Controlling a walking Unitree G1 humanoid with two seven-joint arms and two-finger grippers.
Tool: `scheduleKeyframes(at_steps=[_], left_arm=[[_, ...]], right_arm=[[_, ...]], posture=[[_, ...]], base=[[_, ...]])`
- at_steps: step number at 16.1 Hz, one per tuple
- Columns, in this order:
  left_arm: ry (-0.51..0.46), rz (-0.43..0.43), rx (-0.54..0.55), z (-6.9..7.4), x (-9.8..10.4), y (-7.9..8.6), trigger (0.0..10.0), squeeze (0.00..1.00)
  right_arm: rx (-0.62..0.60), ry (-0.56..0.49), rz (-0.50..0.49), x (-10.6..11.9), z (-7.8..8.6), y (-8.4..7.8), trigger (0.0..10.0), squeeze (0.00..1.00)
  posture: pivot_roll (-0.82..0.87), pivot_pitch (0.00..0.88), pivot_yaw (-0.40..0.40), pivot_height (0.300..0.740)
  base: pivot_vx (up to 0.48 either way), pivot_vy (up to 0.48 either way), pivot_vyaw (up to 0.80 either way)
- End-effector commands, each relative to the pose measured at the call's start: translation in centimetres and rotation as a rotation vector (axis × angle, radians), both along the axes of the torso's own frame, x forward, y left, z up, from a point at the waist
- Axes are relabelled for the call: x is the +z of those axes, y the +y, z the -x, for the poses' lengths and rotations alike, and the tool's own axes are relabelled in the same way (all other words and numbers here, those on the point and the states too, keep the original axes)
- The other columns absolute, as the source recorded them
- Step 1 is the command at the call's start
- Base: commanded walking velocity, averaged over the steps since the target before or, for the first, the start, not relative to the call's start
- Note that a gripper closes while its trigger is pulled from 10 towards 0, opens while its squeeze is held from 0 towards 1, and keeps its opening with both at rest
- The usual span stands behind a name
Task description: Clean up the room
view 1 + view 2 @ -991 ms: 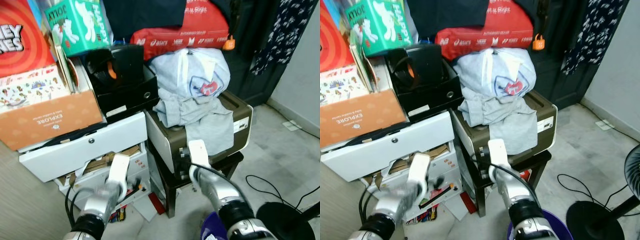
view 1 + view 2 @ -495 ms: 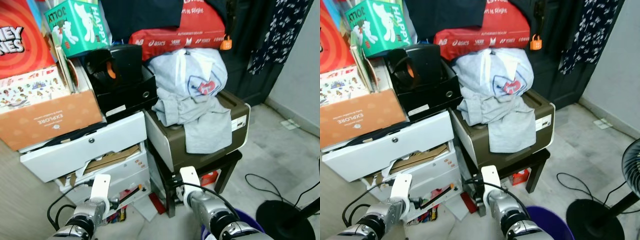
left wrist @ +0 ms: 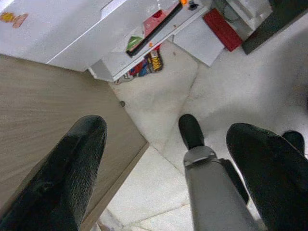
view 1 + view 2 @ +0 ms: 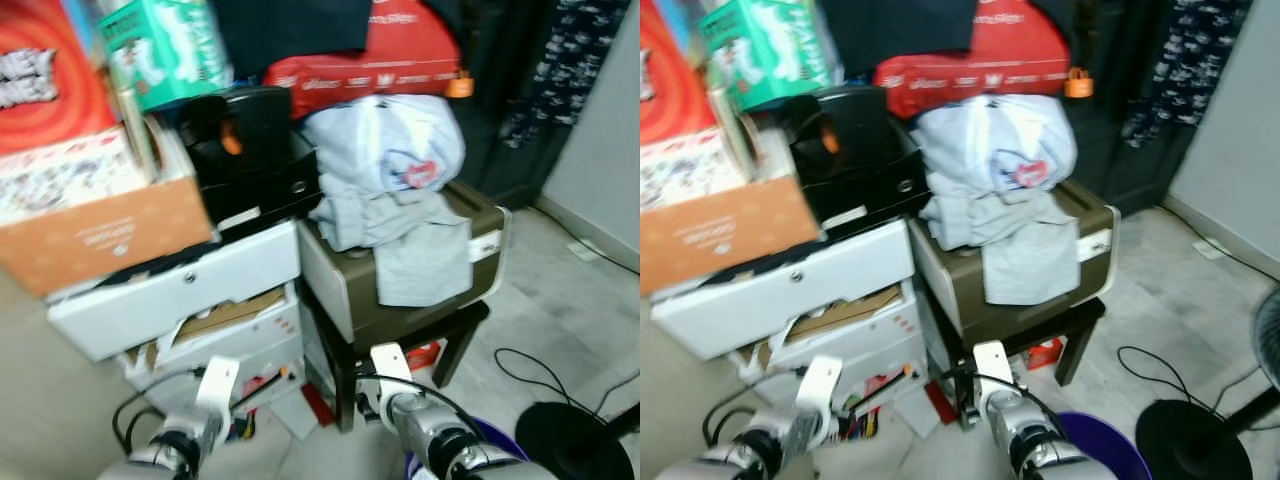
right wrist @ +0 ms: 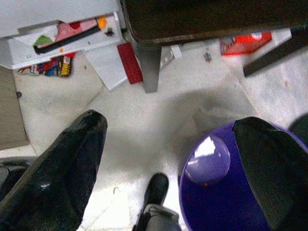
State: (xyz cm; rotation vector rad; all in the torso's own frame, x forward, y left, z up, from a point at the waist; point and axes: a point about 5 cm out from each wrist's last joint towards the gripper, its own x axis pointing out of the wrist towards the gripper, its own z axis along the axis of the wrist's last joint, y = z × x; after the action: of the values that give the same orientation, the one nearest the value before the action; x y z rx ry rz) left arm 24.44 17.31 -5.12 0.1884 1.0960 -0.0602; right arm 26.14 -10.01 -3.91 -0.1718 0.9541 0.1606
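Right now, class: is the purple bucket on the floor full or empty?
Empty as far as visible: the purple bucket shows a bare, shiny inner wall between the open right gripper fingers; part is hidden.

Counted are one brown printer on one dark stool, one grey garment pile, one red bag, one green box, one orange box, one purple bin and one fan base.

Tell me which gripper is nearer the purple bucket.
Right. The right gripper hangs open beside the purple bucket, one finger over its rim. The left gripper hangs open farther off, over the floor by the white drawers.
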Motion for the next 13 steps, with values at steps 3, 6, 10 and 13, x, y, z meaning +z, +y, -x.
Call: scheduleKeyframes(at_steps=[3, 6, 10, 13], left_arm=[[0.001, -0.007, -0.029, -0.2, 0.2, 0.0, 10.0, 0.0], [-0.014, 0.018, -0.032, -0.6, 0.4, -0.5, 10.0, 0.0], [-0.019, 0.034, -0.051, -1.0, 0.7, -1.0, 10.0, 0.0], [-0.029, 0.048, -0.055, -1.4, 0.9, -1.3, 10.0, 0.0]], right_arm=[[0.019, -0.025, 0.0, 0.5, -0.6, 0.4, 10.0, 0.0], [0.026, -0.03, 0.002, 0.7, -0.8, 0.4, 10.0, 0.0], [0.037, -0.043, 0.011, 1.0, -1.2, 0.2, 10.0, 0.0], [0.04, -0.052, 0.013, 1.2, -1.5, 0.2, 10.0, 0.0]], posture=[[-0.24, 0.0, 0.066, 0.74], [-0.25, 0.0, 0.064, 0.74], [-0.25, 0.0, 0.063, 0.74], [-0.25, 0.0, 0.061, 0.74]], base=[[0.0, 0.0, 0.8], [0.0, 0.0, 0.8], [0.0, 0.0, 0.8], [0.0, 0.0, 0.8]])
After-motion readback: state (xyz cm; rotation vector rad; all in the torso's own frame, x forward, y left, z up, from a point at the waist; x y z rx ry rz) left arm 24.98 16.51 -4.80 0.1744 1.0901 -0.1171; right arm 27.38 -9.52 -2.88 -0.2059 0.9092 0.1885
